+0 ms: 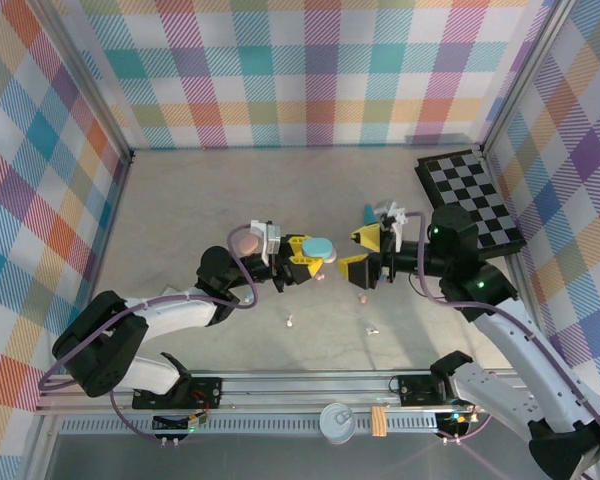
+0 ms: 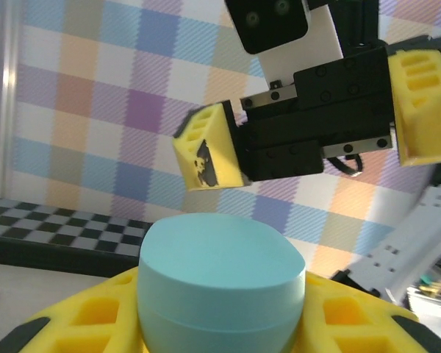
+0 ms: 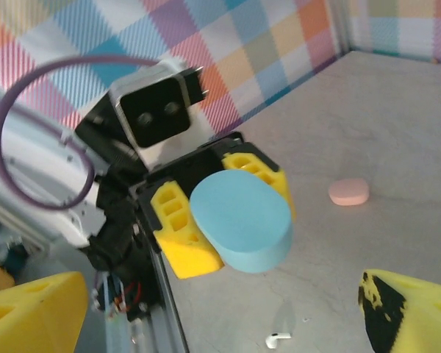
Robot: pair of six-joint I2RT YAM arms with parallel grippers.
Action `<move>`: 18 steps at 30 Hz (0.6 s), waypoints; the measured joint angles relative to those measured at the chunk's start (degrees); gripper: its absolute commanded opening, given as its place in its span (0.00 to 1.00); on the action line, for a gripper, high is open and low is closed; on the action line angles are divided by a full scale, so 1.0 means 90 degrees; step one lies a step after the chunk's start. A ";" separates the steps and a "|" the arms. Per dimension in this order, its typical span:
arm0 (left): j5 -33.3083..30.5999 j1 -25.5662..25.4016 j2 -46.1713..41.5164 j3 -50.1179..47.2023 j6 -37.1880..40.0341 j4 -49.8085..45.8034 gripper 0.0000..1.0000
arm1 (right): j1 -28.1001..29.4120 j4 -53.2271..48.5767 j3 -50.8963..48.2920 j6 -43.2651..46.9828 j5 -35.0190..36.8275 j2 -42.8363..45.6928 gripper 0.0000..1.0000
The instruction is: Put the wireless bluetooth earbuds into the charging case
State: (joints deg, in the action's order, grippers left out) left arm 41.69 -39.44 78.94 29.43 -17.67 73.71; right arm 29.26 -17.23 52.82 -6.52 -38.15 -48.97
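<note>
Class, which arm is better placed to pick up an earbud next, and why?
Right, probably: the right gripper is open and empty, near a white earbud; the left gripper is shut on the blue case.

left pincer (image 3: 224, 209): clamps blue case (image 3: 242, 220) | white earbud (image 3: 278, 339), pink case (image 3: 349, 191): on table (image 3: 397, 125)

A checkerboard (image 1: 472, 198) lies flat on the table (image 1: 210, 200) (far right corner, slightly askew).

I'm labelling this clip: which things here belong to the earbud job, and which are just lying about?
Job: blue case, held by the left gripper; pink case; white earbuds; open right gripper.
Lying about: checkerboard; grey disc.
</note>
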 measured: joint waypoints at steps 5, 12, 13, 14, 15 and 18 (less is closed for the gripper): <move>0.0355 0.0000 -0.0097 0.0000 -0.0199 -0.0002 0.28 | 0.0304 -0.0104 0.0005 0.0954 0.0032 -0.0282 0.95; 0.0607 0.0000 -0.0257 0.0002 -0.0401 -0.0002 0.28 | 0.0425 -0.0087 0.0039 0.1285 0.0347 -0.0641 0.95; 0.0648 0.0000 -0.0270 0.0002 -0.0423 -0.0002 0.28 | 0.0425 -0.0068 0.0049 0.1275 0.0396 -0.0661 0.95; 0.0670 0.0000 -0.0282 0.0002 -0.0444 -0.0002 0.28 | 0.0425 -0.0017 0.0051 0.1246 0.0449 -0.0675 0.95; 0.0702 0.0000 -0.0294 0.0002 -0.0444 0.0000 0.28 | 0.0425 0.0027 0.0053 0.1200 0.0500 -0.0680 0.95; 0.0743 0.0000 -0.0352 0.0002 -0.0466 -0.0002 0.28 | 0.0427 0.0160 0.0063 0.1037 0.0614 -0.0692 0.95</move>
State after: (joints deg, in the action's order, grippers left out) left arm 48.38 -39.44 75.77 29.45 -21.87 73.69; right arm 33.10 -15.79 53.39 2.81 -32.62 -55.20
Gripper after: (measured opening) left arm 0.371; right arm 0.949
